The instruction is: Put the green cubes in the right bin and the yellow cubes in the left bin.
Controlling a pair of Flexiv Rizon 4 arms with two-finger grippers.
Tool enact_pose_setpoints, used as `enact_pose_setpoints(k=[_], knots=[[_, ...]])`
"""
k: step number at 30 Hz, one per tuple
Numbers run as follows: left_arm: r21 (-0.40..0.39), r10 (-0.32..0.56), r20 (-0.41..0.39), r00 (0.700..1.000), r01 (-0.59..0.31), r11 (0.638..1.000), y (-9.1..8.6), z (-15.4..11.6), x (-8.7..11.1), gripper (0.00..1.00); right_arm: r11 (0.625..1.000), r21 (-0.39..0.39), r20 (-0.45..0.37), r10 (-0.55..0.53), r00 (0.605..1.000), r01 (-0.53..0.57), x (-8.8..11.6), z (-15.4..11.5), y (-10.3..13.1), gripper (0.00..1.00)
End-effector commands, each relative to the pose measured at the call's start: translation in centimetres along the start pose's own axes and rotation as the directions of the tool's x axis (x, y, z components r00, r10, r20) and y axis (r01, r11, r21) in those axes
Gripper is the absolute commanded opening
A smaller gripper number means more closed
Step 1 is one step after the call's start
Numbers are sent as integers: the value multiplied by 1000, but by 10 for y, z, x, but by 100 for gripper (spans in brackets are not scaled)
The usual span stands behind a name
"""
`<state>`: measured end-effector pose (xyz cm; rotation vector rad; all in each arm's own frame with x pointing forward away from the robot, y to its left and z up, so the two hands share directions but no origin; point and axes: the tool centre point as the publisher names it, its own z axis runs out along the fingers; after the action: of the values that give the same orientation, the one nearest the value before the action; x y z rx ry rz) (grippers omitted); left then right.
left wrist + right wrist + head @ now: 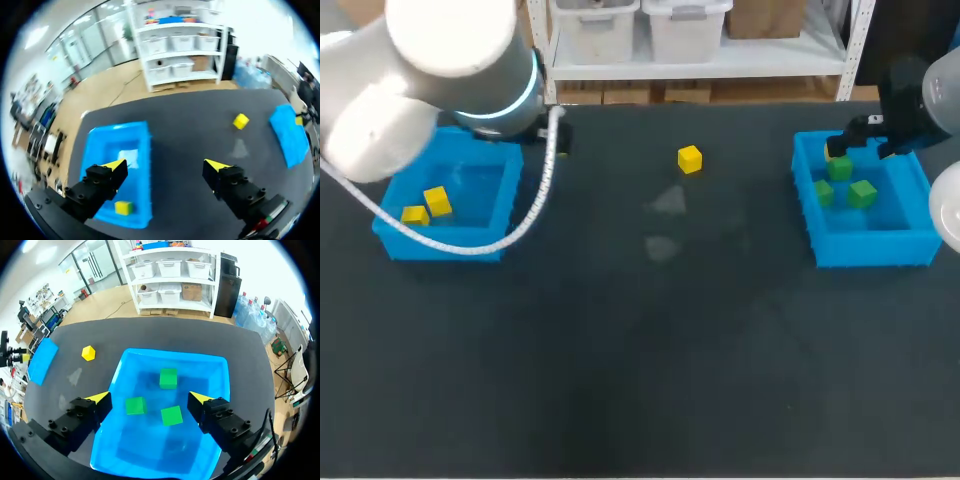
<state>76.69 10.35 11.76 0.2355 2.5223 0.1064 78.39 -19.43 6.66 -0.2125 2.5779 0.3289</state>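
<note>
Loose small yellow cube point(240, 121) lies on the bench point(200, 140) beyond the blue plastic left bin point(145, 170), ahead of my released left pincer point(165, 165).

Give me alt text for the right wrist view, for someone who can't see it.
The open right gripper hangs over the right bin, which holds three green cubes. One yellow cube lies on the dark table, apart from the bin.

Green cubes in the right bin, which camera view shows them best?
The right wrist view: all three green cubes lie unobstructed in the right bin, under the open right gripper. The head view shows them smaller, from farther off. The left wrist view shows only the bin far off, cubes not visible.
</note>
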Motion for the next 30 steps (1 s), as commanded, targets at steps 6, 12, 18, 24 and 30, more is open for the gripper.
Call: enact_pose_setpoints(k=[6, 12, 18, 24, 30], knots=[[220, 245, -59, 968, -227, 949, -70, 36, -45, 100, 1000, 8, 5, 1, 1000, -1, 2, -2, 2, 100], [258, 304, -56, 951, -280, 925, -97, 24, -84, 100, 1000, 8, 5, 1, 1000, -1, 2, -2, 2, 100], [250, 370, -103, 923, -336, 908, -117, 31, -109, 100, 1000, 8, 5, 1, 1000, -1, 2, -2, 2, 100], [272, 444, -176, 879, -390, 880, -140, 46, -113, 100, 1000, 8, 5, 1, 1000, -1, 2, -2, 2, 100], [312, 480, -179, 859, -413, 856, -161, 50, -114, 100, 1000, 8, 5, 1, 1000, -1, 2, -2, 2, 100]])
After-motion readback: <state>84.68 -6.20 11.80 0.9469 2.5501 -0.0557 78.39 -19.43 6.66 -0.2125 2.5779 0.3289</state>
